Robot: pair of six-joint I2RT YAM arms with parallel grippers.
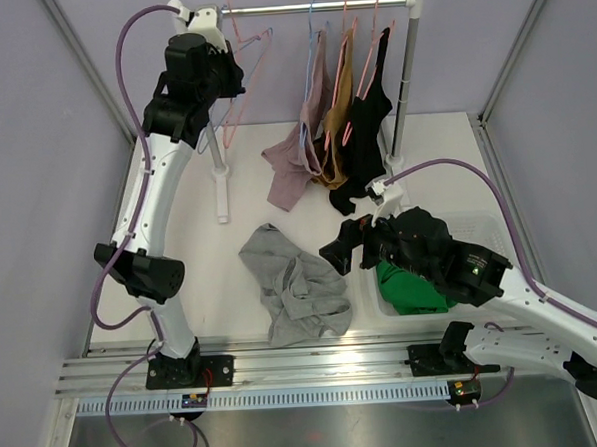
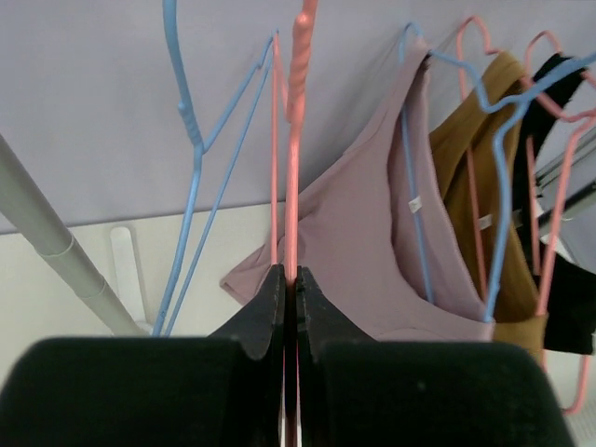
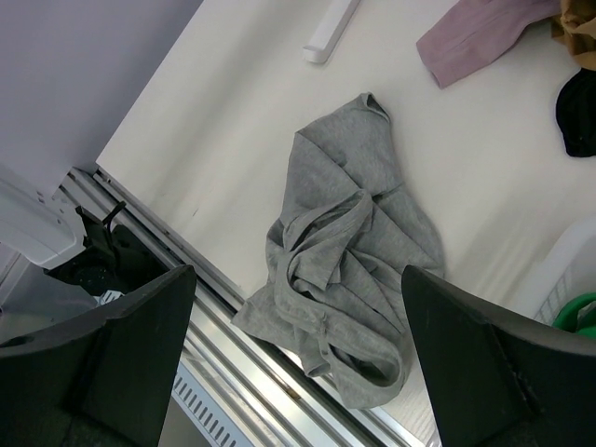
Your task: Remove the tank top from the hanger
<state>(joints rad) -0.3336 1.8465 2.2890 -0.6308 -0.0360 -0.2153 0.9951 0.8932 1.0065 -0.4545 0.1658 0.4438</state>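
A grey tank top [image 1: 292, 284] lies crumpled on the table, off any hanger; it also shows in the right wrist view [image 3: 345, 270]. My left gripper [image 1: 233, 82] is raised by the rack's left end and shut on a bare pink hanger [image 2: 294, 140], gripper [image 2: 290, 272] pinching its wire. My right gripper [image 1: 345, 246] is open and empty, hovering just right of and above the grey tank top, gripper [image 3: 298, 345]. Mauve [image 1: 309, 133], mustard [image 1: 340, 101] and black [image 1: 369, 130] tank tops hang on hangers from the rail.
A white basket [image 1: 484, 224] holding a green cloth [image 1: 412, 288] stands at the right under my right arm. The rack's right post [image 1: 406, 68] and left foot [image 1: 221, 188] stand on the table. A bare blue hanger [image 2: 191, 140] hangs beside the pink one.
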